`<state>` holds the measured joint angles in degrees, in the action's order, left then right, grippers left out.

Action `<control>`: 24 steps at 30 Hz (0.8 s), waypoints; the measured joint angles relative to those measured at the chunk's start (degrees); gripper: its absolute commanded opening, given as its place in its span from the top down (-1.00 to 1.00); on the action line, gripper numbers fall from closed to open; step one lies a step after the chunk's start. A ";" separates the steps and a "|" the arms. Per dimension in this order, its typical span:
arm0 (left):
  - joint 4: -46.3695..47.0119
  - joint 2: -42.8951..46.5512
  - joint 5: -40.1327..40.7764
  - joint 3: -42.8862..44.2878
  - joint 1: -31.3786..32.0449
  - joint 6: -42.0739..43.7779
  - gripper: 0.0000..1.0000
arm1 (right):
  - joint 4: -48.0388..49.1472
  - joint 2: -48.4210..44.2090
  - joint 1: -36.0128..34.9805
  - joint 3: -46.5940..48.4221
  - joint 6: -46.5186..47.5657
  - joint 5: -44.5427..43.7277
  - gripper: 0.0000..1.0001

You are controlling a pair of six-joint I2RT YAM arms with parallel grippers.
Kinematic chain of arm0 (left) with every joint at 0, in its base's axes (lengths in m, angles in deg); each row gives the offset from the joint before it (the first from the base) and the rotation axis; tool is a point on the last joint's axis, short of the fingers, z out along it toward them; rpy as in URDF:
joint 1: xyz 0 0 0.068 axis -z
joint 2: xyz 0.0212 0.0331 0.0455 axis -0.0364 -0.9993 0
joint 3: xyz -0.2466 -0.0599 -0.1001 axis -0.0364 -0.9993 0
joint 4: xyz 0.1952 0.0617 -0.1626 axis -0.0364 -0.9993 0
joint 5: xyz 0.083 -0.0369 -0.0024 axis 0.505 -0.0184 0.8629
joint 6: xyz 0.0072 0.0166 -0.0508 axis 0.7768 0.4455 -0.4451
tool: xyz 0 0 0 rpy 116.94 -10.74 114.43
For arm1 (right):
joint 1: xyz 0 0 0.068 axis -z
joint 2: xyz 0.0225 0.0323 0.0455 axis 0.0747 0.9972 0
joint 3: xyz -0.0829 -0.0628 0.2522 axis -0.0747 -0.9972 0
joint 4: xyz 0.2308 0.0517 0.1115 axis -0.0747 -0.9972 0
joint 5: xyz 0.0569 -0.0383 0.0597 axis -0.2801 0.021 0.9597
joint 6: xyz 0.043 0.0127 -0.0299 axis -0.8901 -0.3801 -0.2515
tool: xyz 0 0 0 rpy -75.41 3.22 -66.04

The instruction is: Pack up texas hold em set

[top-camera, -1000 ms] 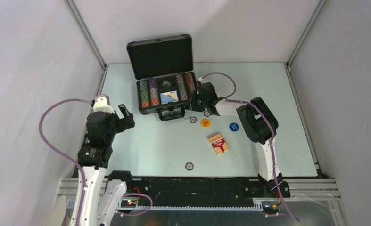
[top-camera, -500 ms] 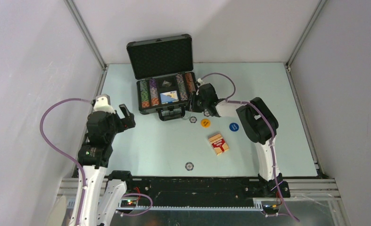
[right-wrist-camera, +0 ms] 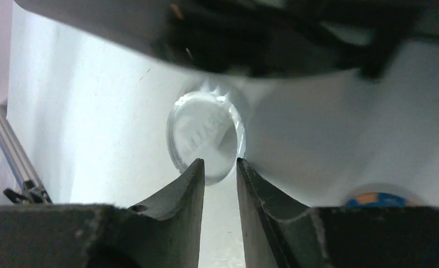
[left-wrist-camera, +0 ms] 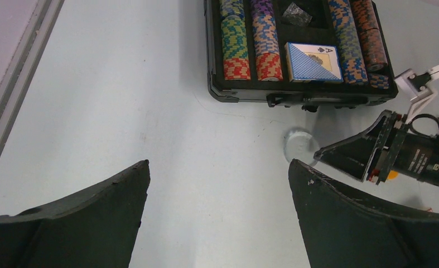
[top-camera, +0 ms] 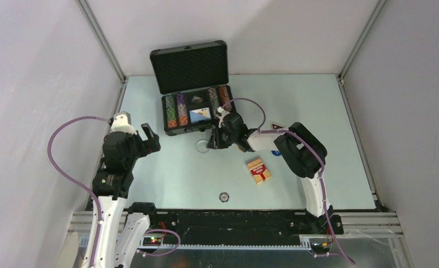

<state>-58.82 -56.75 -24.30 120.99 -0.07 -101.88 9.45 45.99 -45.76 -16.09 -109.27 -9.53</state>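
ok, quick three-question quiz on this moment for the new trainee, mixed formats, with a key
1. True or false: the left fingers are clamped on a chip.
2. Pick one. The clear round button lies: A) between the left fingers; B) on the table just in front of the briefcase, at the tips of the right fingers; C) inside the briefcase.
3. Short answer: what colour is the card deck that is still out on the table?

Key
1. False: they stand wide open with nothing between them.
2. B
3. Red
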 measured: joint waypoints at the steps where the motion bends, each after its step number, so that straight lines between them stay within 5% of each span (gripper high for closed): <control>1: 0.00 0.00 -0.11 0.00 0.00 0.00 -0.97 | 0.20 0.00 -0.87 -0.13 0.02 0.57 0.35; 12: 0.00 0.00 -0.17 0.00 0.00 0.00 -0.97 | -1.68 -2.51 -3.28 -2.16 1.46 -1.42 0.31; 19: 0.00 0.00 -0.20 0.00 0.00 0.00 -0.97 | -5.49 -7.34 -5.70 -2.80 3.67 -7.69 -0.46; 24: 0.00 0.00 -0.20 0.00 0.00 0.00 -0.97 | -9.07 -8.24 -7.13 0.63 5.05 -12.09 -0.79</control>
<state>-58.82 -56.75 -24.49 120.99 -0.07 -101.88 0.38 37.75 -52.89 -15.46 -104.22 -21.62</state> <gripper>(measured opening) 0.985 0.823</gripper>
